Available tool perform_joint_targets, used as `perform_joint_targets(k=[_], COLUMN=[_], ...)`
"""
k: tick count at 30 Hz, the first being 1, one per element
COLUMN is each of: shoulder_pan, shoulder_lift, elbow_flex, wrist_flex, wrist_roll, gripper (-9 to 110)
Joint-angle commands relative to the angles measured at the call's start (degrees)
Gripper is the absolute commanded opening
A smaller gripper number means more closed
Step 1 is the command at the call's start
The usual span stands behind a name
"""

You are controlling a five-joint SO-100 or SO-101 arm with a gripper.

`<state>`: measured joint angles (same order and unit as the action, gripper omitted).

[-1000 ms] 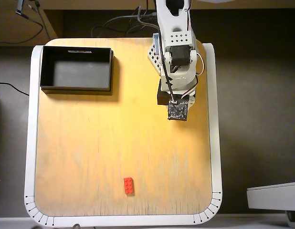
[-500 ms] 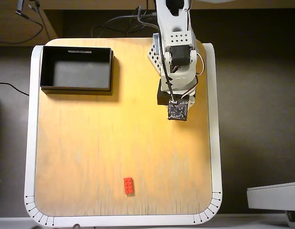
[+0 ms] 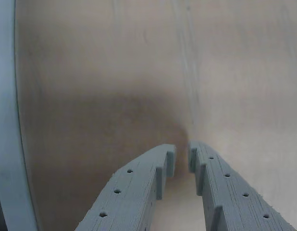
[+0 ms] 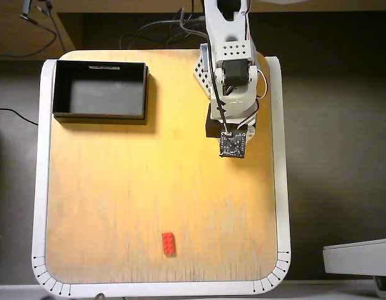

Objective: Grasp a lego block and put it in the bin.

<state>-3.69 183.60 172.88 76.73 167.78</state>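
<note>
A small red lego block (image 4: 168, 243) lies flat near the front edge of the wooden table (image 4: 130, 187) in the overhead view. At the back left corner stands the bin (image 4: 100, 99), a black tray with nothing in it. The white arm (image 4: 230, 81) is folded at the back right, far from both. Its fingers are hidden there under the wrist camera board (image 4: 233, 145). In the wrist view my gripper (image 3: 182, 156) hangs over bare wood, its grey fingertips (image 3: 168, 155) almost touching with nothing between them. Neither block nor bin appears in the wrist view.
A white rim (image 4: 37, 187) borders the table, also seen at the left of the wrist view as a pale rim (image 3: 4, 120). Cables (image 4: 162, 28) run behind the table. A white object (image 4: 358, 256) sits off the table at lower right.
</note>
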Motion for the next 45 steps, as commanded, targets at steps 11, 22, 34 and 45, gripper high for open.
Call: perform_joint_targets(k=[11, 22, 34, 45], shoulder_pan=[-1.0, -1.1, -1.0, 5.4], shoulder_lift=[5.3, 5.3, 5.3, 5.3], elbow_flex=[9.0, 9.0, 9.0, 5.6], wrist_flex=[0.4, 0.4, 0.4, 0.2], wrist_roll=[-0.2, 4.7, 5.9, 13.7], gripper=[0, 0, 0, 3])
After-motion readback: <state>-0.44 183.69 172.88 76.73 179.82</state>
